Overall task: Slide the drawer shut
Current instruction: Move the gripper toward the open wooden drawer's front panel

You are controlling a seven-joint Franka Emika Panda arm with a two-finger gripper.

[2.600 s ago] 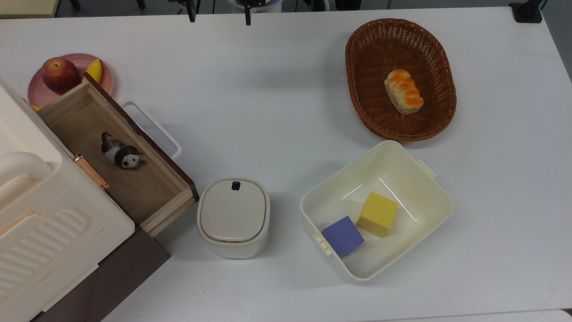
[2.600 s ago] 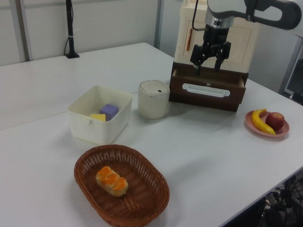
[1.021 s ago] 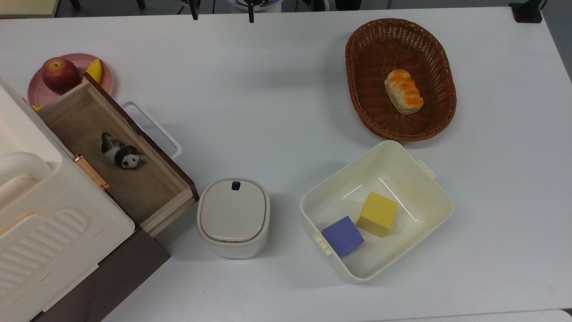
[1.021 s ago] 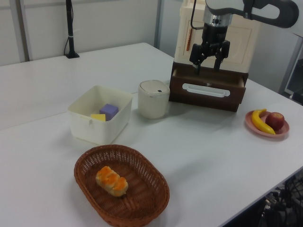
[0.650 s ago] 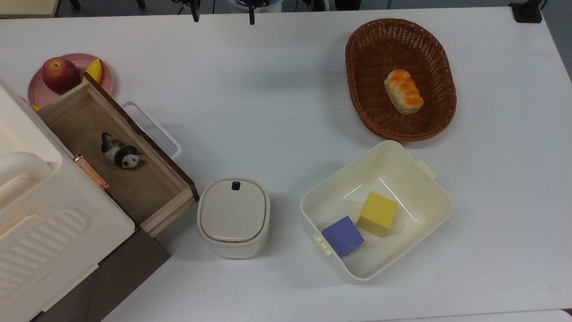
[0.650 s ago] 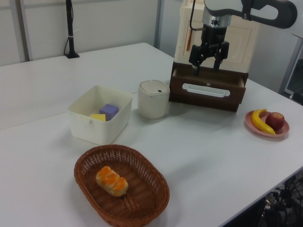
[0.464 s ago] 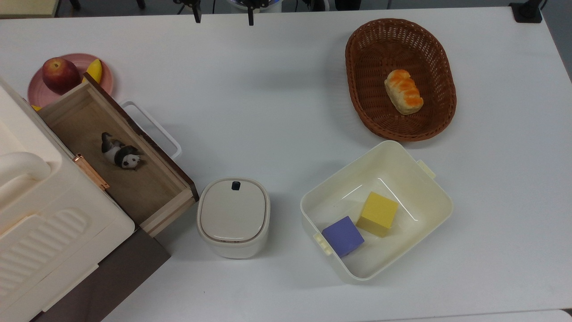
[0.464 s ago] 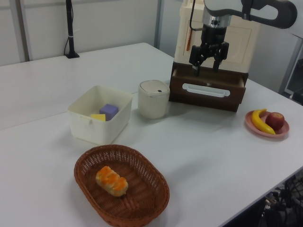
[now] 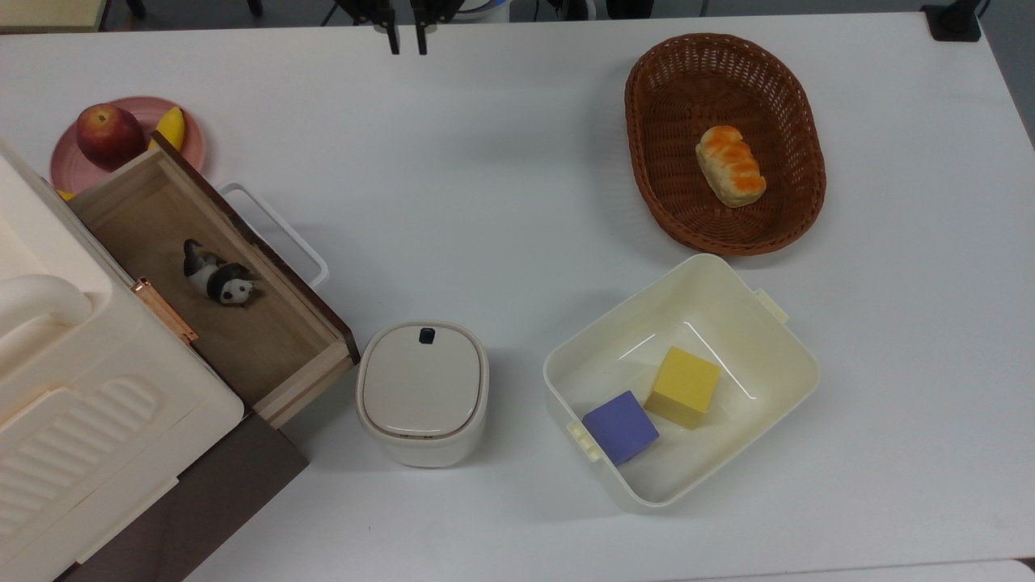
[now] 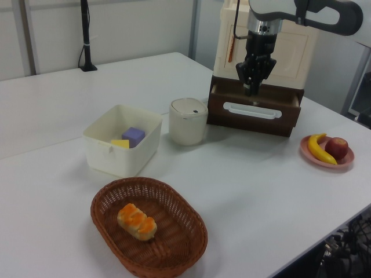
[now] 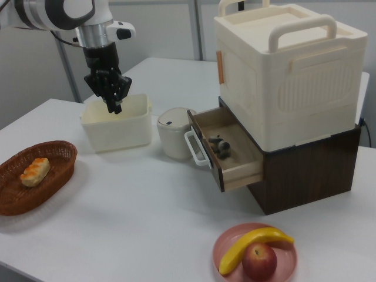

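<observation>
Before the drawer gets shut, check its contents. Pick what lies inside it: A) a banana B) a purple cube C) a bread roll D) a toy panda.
D: a toy panda lies on the brown bottom of the open drawer, as the right view also shows.

Bright even light, soft faint shadows.
</observation>
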